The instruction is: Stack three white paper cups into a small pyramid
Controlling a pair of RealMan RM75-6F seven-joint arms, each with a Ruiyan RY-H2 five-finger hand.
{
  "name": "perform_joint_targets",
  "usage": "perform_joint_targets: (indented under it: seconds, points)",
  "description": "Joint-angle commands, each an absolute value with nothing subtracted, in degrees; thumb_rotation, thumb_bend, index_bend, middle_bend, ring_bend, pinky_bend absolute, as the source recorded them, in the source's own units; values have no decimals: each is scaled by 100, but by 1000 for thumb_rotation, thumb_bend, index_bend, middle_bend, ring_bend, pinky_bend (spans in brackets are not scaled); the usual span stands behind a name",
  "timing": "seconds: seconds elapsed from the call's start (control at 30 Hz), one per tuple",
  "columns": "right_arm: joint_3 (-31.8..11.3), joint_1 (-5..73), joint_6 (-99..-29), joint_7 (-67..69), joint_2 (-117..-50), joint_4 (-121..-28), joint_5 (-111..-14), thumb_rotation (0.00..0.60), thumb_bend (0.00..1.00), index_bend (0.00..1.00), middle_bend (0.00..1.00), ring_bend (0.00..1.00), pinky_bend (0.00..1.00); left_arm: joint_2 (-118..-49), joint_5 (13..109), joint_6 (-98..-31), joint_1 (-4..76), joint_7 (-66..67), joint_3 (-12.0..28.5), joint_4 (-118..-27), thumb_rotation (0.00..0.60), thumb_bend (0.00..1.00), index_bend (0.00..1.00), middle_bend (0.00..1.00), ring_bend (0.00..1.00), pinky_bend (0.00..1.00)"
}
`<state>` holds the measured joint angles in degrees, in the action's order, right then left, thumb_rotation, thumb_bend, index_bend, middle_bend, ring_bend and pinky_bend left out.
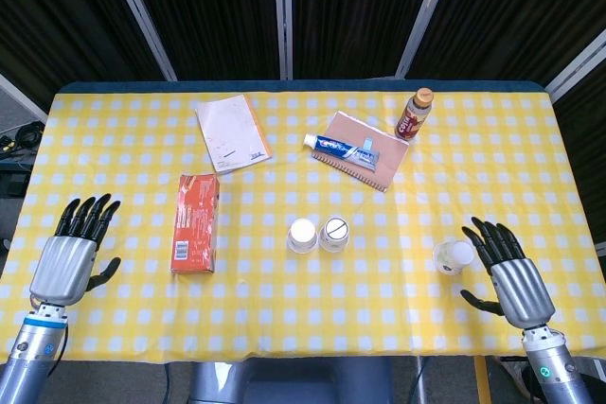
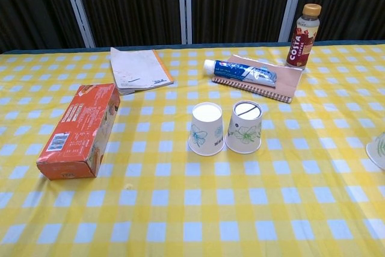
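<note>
Two white paper cups stand upside down side by side mid-table: the left cup (image 1: 302, 235) (image 2: 206, 128) and the right cup (image 1: 333, 233) (image 2: 245, 126), touching. A third cup (image 1: 453, 256) (image 2: 378, 150) stands apart at the right, cut off by the chest view's edge. My left hand (image 1: 72, 253) hovers open near the table's left front corner, far from the cups. My right hand (image 1: 507, 274) is open with fingers spread, just right of the third cup and not holding it. Neither hand shows in the chest view.
An orange box (image 1: 194, 221) (image 2: 79, 129) lies left of the cups. A notepad (image 1: 232, 132), a notebook with a toothpaste tube (image 1: 343, 149) on it and a drink bottle (image 1: 414, 114) sit toward the back.
</note>
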<state>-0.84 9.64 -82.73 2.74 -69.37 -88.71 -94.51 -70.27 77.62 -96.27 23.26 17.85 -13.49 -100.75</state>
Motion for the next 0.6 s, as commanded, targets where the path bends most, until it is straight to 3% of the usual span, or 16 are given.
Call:
perform_joint_targets:
  seconds: [0.03,0.3,0.6]
  points:
    - [-206,1198,-7803,-141,-6881,-9099,-9132,600,43,93,0,0,0,-6888,7822,-9560,2182,1412,-1311,-9906,600,305,0,0,0,0]
    - [-364,1495,-7042,-808,-6838,-9498,-8455,600,89,113,0,0,0,-6760,7957,-9453,2033,1156,-1111,-9831,600,305,0,0,0,0]
    - [-450,1667,-6644,-850,-6931,-9271,-7991,600,144,178,0,0,0,-6778,8162,-9270,1861,1223,-900,-9787,600,305,0,0,0,0]
